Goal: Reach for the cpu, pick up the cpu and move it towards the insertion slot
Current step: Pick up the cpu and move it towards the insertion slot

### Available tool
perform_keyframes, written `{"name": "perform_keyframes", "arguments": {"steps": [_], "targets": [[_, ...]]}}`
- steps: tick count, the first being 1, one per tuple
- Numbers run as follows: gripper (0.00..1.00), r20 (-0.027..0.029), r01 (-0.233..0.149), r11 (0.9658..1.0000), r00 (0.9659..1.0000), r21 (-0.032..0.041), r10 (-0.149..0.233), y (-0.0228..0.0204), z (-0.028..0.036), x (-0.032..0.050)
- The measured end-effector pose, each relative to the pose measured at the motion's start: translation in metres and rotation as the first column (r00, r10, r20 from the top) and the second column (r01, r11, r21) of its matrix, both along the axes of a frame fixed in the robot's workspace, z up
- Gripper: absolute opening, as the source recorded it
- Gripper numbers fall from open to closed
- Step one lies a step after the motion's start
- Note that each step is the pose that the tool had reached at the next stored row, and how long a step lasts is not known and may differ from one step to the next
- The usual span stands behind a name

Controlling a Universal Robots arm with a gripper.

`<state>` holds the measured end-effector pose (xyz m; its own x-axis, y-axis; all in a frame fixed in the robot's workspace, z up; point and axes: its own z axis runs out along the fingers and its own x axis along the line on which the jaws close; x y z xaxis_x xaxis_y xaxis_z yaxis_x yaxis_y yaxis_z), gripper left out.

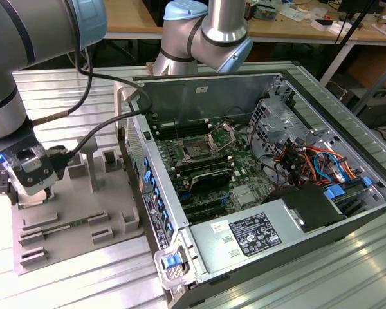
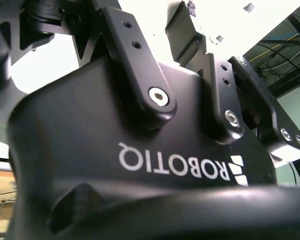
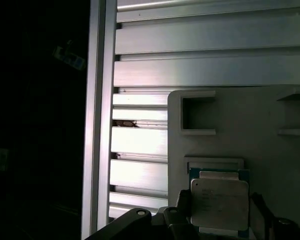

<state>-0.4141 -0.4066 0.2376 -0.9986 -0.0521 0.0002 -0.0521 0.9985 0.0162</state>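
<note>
The cpu (image 3: 219,202), a small square chip with a pale silvery top and a teal edge, lies in a seat on the grey tray (image 3: 270,150). My gripper (image 3: 219,212) is down over it, with dark parts close on both sides of the chip. In the exterior view the gripper (image 1: 29,190) hangs low over the grey tray (image 1: 77,219) at that view's left. The insertion slot (image 1: 198,149), a dark square socket with a shiny raised metal frame, sits on the green board inside the open computer case, well off to the right of the gripper.
The open computer case (image 1: 257,167) holds black memory slots, a power supply (image 1: 251,235) and bundled cables (image 1: 309,164). Its tall side wall (image 1: 151,193) stands between tray and board. Raised grey posts (image 1: 90,164) stand on the tray. The ribbed metal table (image 3: 190,60) lies underneath.
</note>
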Motion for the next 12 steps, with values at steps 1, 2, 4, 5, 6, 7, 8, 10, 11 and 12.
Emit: {"name": "perform_keyframes", "arguments": {"steps": [1,2,4,5,6,7,8,10,11,12], "targets": [[0.54,-0.0002,0.0,1.0,1.0,0.0002,0.0,0.0,0.0006,0.0],[0.54,-0.0002,0.0,1.0,1.0,0.0006,0.0,0.0,0.001,0.0],[0.54,0.0,0.0,1.0,1.0,0.0014,0.0,0.0,0.0017,0.0],[0.54,0.0,0.0,1.0,1.0,0.0021,0.0,0.0,0.0025,0.0],[0.54,-0.0002,0.0,1.0,1.0,0.0023,0.0,0.0,0.0031,0.0],[0.54,-0.0002,0.0,1.0,1.0,0.0025,0.0,0.0,0.0036,0.0],[0.54,0.0,0.0,1.0,1.0,0.0031,0.0,0.0,0.0045,0.0],[0.54,0.0,0.0,1.0,1.0,0.0036,0.0,0.0,0.0054,0.0],[0.54,-0.0001,0.0,1.0,1.0,0.004,0.0,0.0,0.0061,0.0],[0.54,-0.0001,0.0,1.0,1.0,0.0044,0.0,0.0,0.0067,0.0]]}}
